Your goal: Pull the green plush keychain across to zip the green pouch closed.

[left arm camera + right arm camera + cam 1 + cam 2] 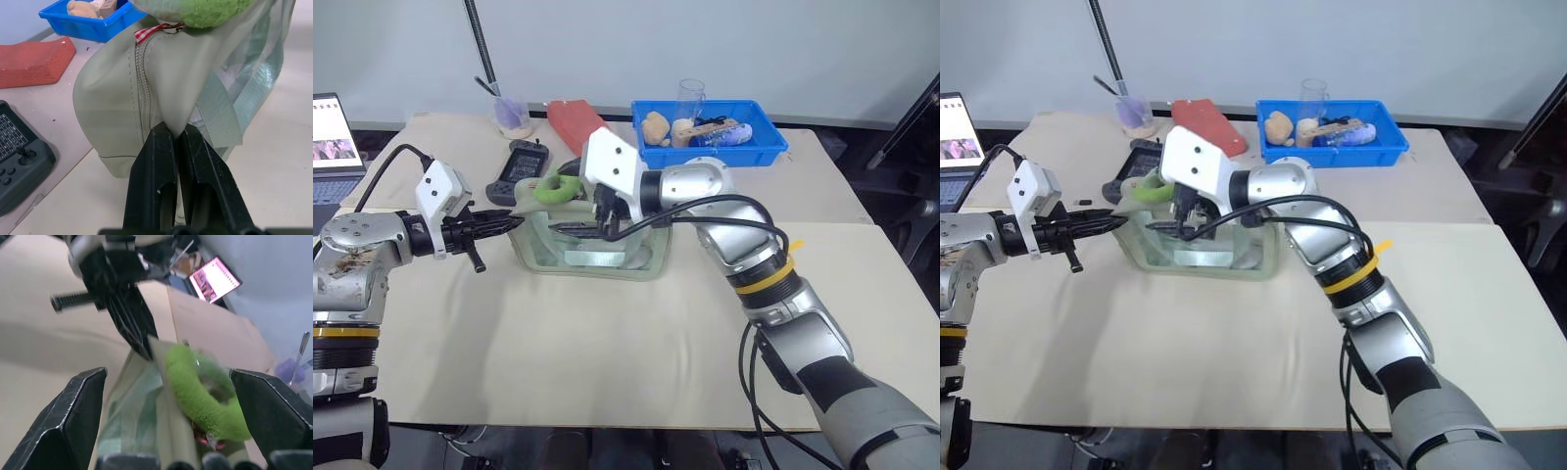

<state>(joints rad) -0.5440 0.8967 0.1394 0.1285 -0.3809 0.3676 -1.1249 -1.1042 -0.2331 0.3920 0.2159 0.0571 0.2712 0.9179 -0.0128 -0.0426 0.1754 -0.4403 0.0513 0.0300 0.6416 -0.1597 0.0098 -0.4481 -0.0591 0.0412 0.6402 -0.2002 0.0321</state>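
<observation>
Both our grippers at the green pouch (592,250), one pinching its end, one spread over the top.

From the head views, we see the green pouch sitting mid-table, well back from the table's near edge (607,423), with bare table in front of it and to its right; a blue bin (710,147), red case (576,122) and black controller (517,168) lie behind it. Our left gripper (514,224) meets the pouch's left end; our right gripper (570,227) reaches over the pouch top. In the left wrist view, our fingers (155,166) are clamped together on the pouch's end fabric beside the zipper, the green plush keychain (215,12) resting on the pouch top beyond. In the right wrist view, our fingers (73,418) stand wide apart, the keychain between them, untouched.
</observation>
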